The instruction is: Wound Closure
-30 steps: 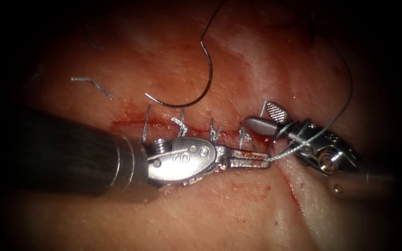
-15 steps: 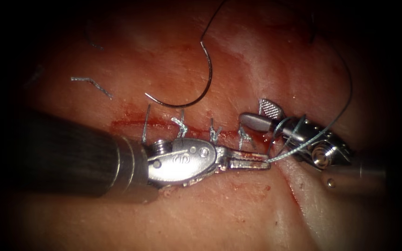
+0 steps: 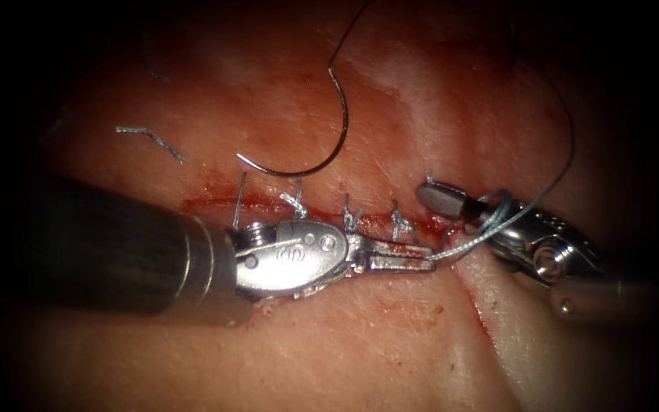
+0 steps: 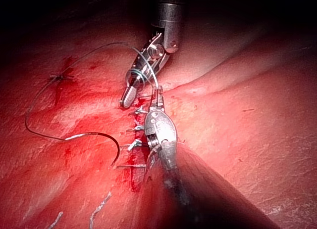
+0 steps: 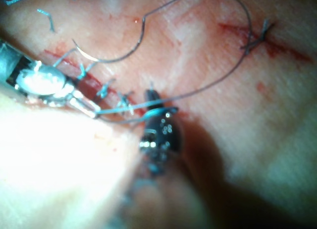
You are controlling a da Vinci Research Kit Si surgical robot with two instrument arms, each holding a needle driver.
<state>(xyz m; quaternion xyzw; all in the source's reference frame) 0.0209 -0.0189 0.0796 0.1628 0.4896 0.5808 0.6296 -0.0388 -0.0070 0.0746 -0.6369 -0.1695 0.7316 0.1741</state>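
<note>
Endoscope view: the left tool lies along the cut in the middle of the frame, its jaws pressed together on the thread right at their tip. The right tool comes in from the right edge; the thread is looped around it just behind the jaws. A second ago its jaws stood spread, and now they look closed, pinching the short tail end of the thread. The needle lies free on the tissue in the upper middle of the frame, above the cut, held by neither tool and not in the tissue. From it the thread runs up, arcs round the upper right and comes down to the two tools.

Four stitches with short upright ends already stand in a row across the cut, and a cut end of thread lies at upper left. Red fluid stains the tissue around the cut. Judging from the loop on the right tool, a knot at the right end of the row is under way and not yet pulled tight. Beyond that end, a crease in the tissue runs toward the lower right, unstitched.
</note>
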